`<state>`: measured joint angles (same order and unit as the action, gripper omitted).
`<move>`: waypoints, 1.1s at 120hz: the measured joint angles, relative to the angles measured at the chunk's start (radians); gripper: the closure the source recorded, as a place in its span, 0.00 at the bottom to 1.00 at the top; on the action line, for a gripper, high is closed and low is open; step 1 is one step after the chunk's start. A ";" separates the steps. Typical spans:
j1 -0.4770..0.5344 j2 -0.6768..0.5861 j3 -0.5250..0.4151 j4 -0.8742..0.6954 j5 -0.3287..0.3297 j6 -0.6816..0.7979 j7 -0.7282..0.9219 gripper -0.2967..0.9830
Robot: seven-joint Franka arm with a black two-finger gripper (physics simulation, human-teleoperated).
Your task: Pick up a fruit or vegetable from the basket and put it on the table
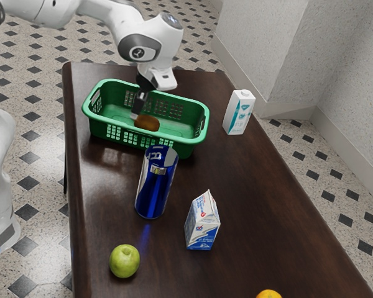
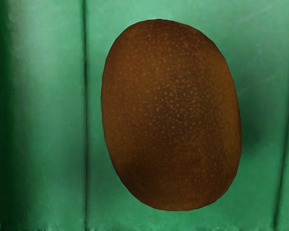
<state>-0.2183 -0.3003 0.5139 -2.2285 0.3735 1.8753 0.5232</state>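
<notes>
My gripper (image 1: pixel 137 110) reaches down into the green basket (image 1: pixel 193 144) in the exterior view, with its tip beside the brown kiwi (image 1: pixel 147 123), on the kiwi's side toward the exterior view's left. Whether it is open or shut cannot be made out. The kiwi (image 2: pixel 171 115) lies under my hand in the wrist view, large and oval, over the ribbed green basket floor (image 2: pixel 48 115). The basket stands on the dark wooden table (image 1: pixel 255 198).
A blue can (image 1: pixel 155 186) stands close to the basket, with a small milk carton (image 1: pixel 202 223) beyond it. A white carton (image 1: pixel 239 112) stands toward the exterior view's right. A green apple (image 1: pixel 124 261) and an orange fruit (image 1: pixel 269 294) are nearer the camera.
</notes>
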 joint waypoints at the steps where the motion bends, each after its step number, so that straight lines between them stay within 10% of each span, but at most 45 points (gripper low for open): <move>1: 0.000 0.000 0.000 0.001 0.001 0.000 0.000 0.23; 65: -0.002 0.001 0.001 0.003 0.015 0.113 0.002 0.23; 132: -0.011 0.000 0.002 -0.034 -0.106 0.149 -0.027 0.23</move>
<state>-0.2297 -0.3001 0.5155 -2.2624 0.2678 2.0238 0.4960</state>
